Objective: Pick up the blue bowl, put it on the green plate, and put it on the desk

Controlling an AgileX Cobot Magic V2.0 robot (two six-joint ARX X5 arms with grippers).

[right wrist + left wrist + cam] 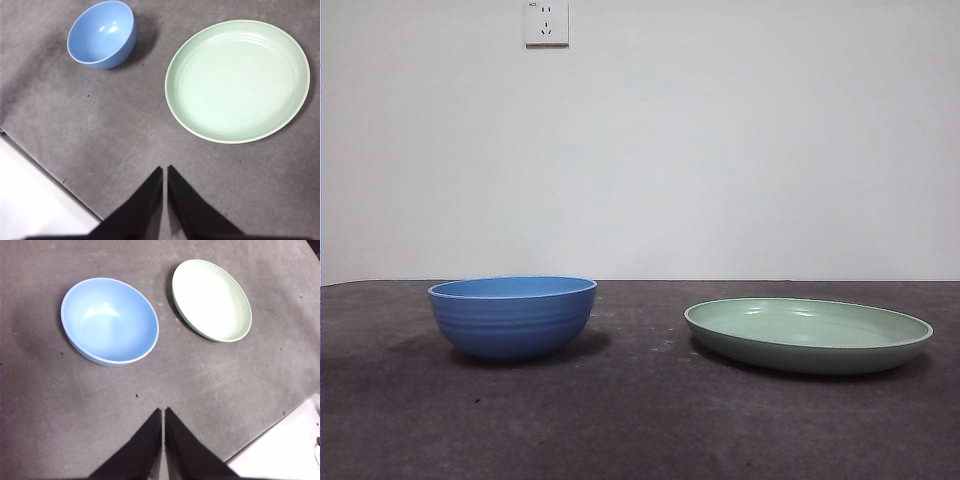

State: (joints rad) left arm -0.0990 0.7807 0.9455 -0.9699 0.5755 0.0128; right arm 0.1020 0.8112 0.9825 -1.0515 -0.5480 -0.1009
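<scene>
The blue bowl [512, 316] stands upright and empty on the desk [640, 420] at the left of the front view. To its right, a gap apart, lies the empty green plate [808, 333]. The left wrist view looks down from high above on the blue bowl [109, 320] and the green plate [211, 299]; my left gripper [163, 412] is shut and holds nothing. In the right wrist view the green plate [237, 80] is nearer than the blue bowl [101, 34], and my right gripper [164, 170] is shut and empty. Neither arm shows in the front view.
A white wall with a power socket [547, 22] stands behind the desk. The desk's edge, with a white surface [285, 450] beyond it, shows in a corner of the left wrist view; the white surface [35, 200] also shows in the right wrist view.
</scene>
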